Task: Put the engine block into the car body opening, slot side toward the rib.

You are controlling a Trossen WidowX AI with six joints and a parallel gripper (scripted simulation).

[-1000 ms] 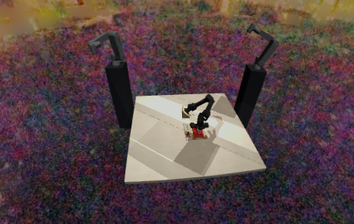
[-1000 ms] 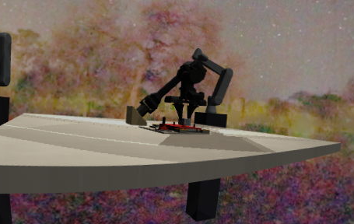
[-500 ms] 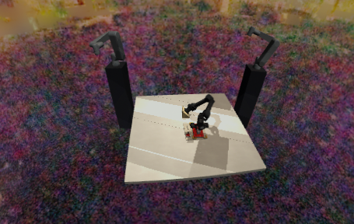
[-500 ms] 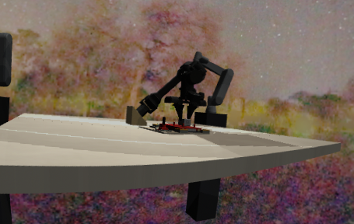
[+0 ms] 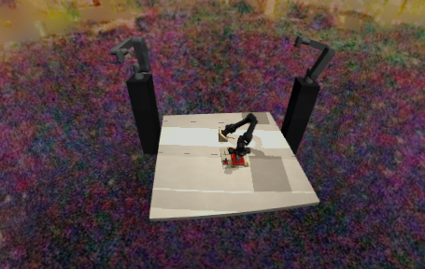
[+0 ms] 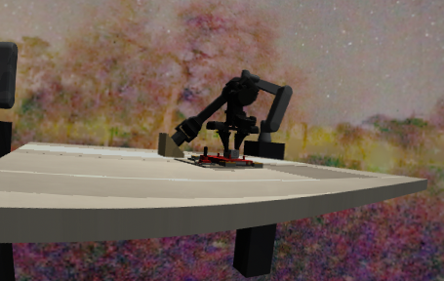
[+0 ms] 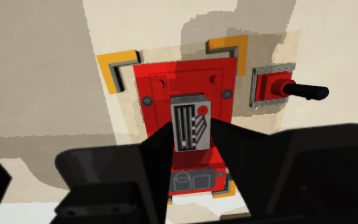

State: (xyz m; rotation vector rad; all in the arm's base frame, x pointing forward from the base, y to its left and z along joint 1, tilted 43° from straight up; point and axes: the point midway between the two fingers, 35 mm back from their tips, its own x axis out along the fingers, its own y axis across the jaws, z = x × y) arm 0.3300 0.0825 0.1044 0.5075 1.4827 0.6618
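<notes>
Item: claw (image 5: 239, 158) (image 6: 232, 150) (image 7: 190, 123) — clamped on grey engine block (image 6: 234, 153) (image 7: 191, 124), over red car body (image 5: 234, 162) (image 6: 221, 158) (image 7: 185, 80); black-handled red part (image 7: 275, 87) — wrist view, two o'clock of block.

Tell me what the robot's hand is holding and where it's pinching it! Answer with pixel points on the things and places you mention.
The gripper (image 5: 239, 156) (image 6: 231, 152) (image 7: 190, 123) holds the grey engine block (image 6: 234, 153) (image 7: 192, 125) by its two opposite sides, a fingertip on each.

The arm's fingers (image 6: 231, 148) point down around a small grey block (image 6: 233, 153), just above the low red car body (image 6: 221, 158) on the pale worktop (image 6: 167, 195). A brown, slant-sided piece (image 6: 169, 145) stands near the car body, beside the arm's lower end.
</notes>
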